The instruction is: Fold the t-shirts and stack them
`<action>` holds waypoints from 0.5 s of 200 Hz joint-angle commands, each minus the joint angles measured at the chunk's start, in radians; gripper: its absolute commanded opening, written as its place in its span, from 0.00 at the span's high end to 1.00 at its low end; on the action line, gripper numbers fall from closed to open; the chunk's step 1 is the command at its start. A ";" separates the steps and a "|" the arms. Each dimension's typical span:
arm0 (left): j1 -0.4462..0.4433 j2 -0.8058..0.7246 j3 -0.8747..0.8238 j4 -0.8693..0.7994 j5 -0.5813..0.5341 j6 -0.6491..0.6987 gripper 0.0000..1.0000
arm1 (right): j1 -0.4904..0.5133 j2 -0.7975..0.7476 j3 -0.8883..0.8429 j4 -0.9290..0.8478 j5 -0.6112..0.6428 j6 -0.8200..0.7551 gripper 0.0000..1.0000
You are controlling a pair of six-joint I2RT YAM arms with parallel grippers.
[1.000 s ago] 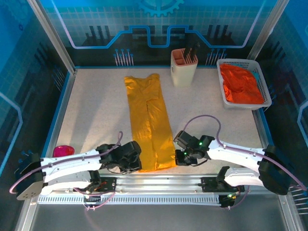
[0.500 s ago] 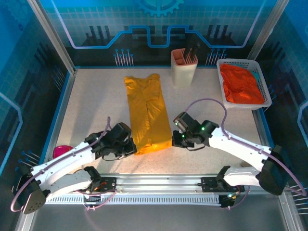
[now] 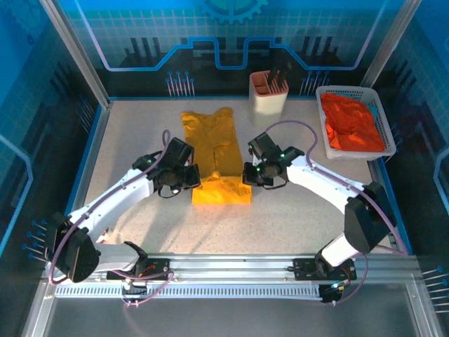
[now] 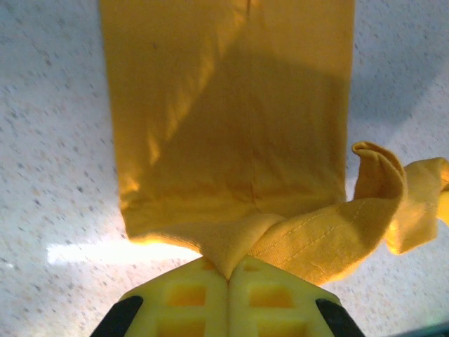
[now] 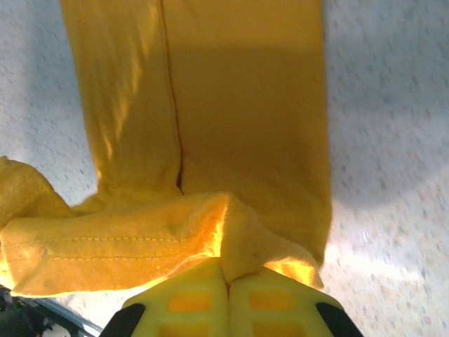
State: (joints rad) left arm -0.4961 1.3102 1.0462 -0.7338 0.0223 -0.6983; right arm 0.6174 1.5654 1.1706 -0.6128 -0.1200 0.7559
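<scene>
Left gripper (image 3: 188, 181) and right gripper (image 3: 250, 175) each pinch the mustard-yellow t-shirt (image 3: 210, 140) by its near hem, mid-table. Orange-red t-shirt (image 3: 351, 126) in the white mesh basket (image 3: 349, 90), far right.

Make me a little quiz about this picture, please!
1. True or false: the yellow shirt lies in the basket.
2. Pick one. What are the left gripper and the right gripper both shut on? A the yellow shirt, B the basket, C the holder.
3. Fill the gap: the basket holds the ___ shirt.

Key: 1 false, it lies on the table. 2 A. 3 orange, the orange shirt.
</scene>
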 commanded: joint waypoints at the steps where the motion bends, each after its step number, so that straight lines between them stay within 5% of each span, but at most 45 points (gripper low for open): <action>1: 0.057 0.040 0.034 0.007 -0.001 0.095 0.97 | -0.030 0.054 0.065 0.044 -0.064 -0.059 1.00; 100: 0.196 0.284 0.203 0.107 0.042 0.229 0.98 | -0.127 0.357 0.420 -0.069 -0.136 -0.187 1.00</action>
State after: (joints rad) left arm -0.3283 1.5490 1.2045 -0.6510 0.0376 -0.5224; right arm 0.5110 1.8671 1.5284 -0.6178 -0.2192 0.6174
